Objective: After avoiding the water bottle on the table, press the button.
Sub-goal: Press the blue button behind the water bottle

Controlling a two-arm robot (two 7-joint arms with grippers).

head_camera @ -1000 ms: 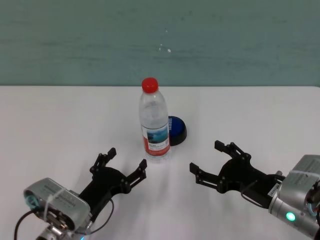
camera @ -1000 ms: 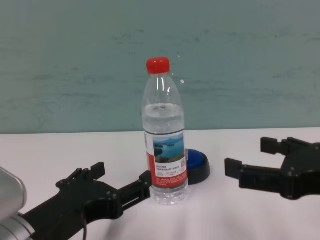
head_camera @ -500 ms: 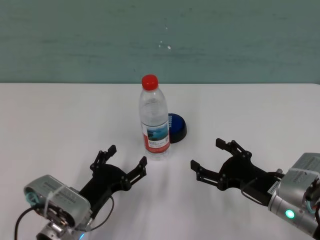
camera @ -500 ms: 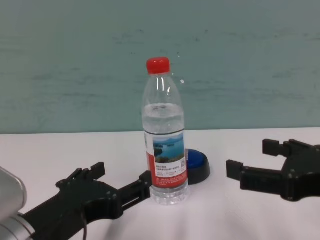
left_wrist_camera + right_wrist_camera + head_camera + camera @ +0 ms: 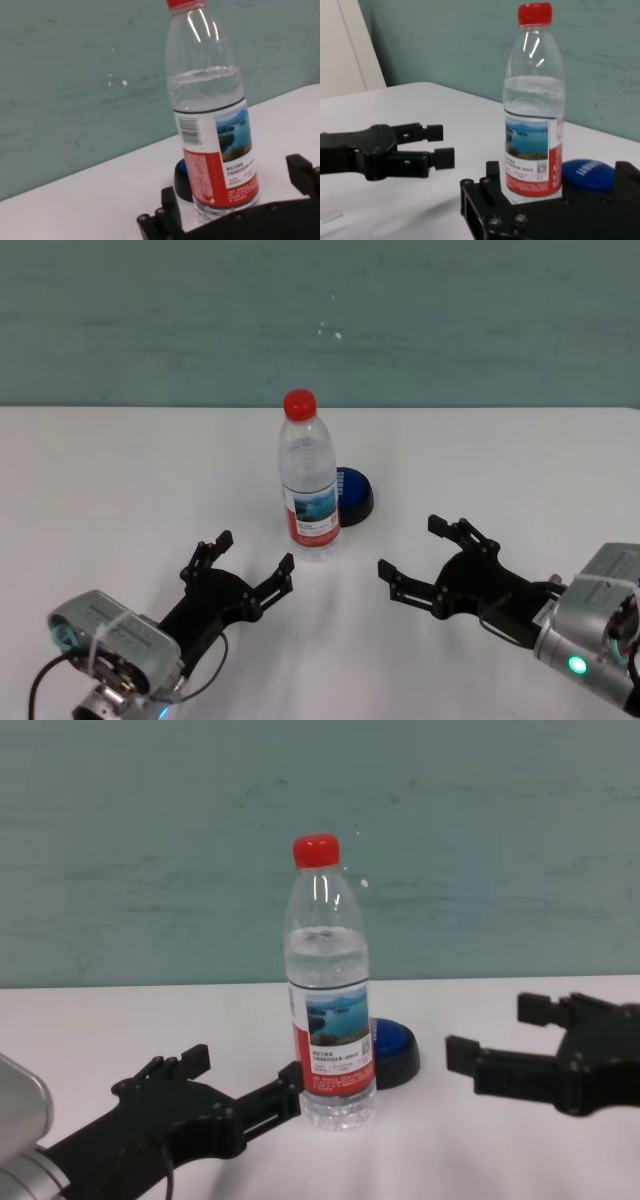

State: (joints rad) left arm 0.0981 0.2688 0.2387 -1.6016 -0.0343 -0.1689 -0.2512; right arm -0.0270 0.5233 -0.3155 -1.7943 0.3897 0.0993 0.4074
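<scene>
The water bottle [image 5: 308, 490] stands upright mid-table, clear with a red cap and a red-and-white lake label; it also shows in the chest view [image 5: 330, 1010]. The blue button [image 5: 355, 496] on its black base sits just behind and right of the bottle, partly hidden by it, and shows in the right wrist view [image 5: 587, 175]. My left gripper [image 5: 254, 552] is open, low over the table [image 5: 120, 480], in front and left of the bottle. My right gripper [image 5: 410, 547] is open, in front and right of the bottle and nearer than the button.
A teal wall runs behind the table's far edge. In the right wrist view the left gripper [image 5: 440, 145] shows farther off, left of the bottle [image 5: 534, 115]. White tabletop lies to both sides of the bottle.
My right gripper has shifted very slightly left, toward the bottle. The left gripper, bottle and button have not moved.
</scene>
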